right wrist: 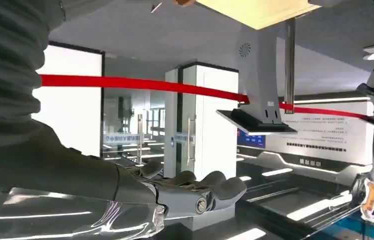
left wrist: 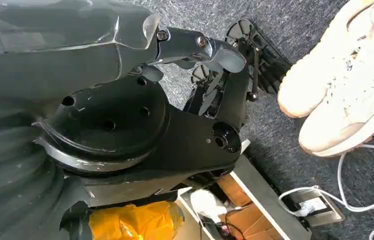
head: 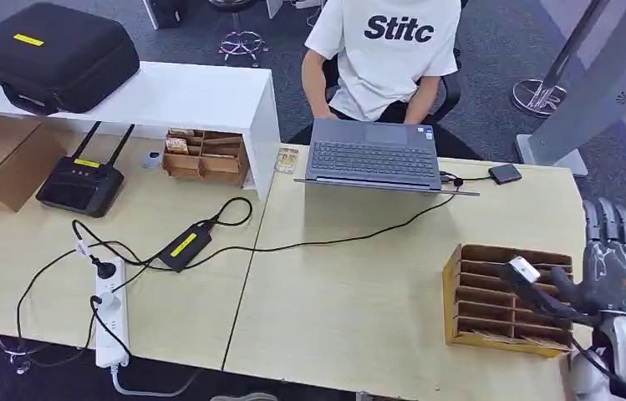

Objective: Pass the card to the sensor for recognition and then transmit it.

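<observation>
From the head view I see my right hand (head: 618,251) raised at the near right edge of the desk (head: 351,292), fingers extended and held side by side, palm empty. In the right wrist view the same hand (right wrist: 194,192) shows its fingers stretched out, lightly apart, gripping nothing. My left hand (left wrist: 209,75) hangs low beside the robot's body over the grey carpet (left wrist: 284,150); its dark fingers are loosely bent with nothing between them, and I cannot tell how far apart they stand.

The slotted wooden card rack (head: 506,296) stands at the near right of the desk, just left of my right hand. A pale strip lies along its nearest slot, which may be a card, but I cannot confirm this. I cannot pick out the card itself with certainty. A small black device (head: 505,173), possibly the sensor, lies at the far right of the desk, just right of the laptop (head: 374,154).

A person in a white T-shirt (head: 384,50) sits at the far side, behind the laptop. To the left I note a second wooden organiser (head: 205,156), a black router (head: 79,184), a power adapter (head: 185,246), a white power strip (head: 111,313), a cardboard box (head: 0,159) and a black case (head: 50,54) on the white shelf (head: 192,96).
</observation>
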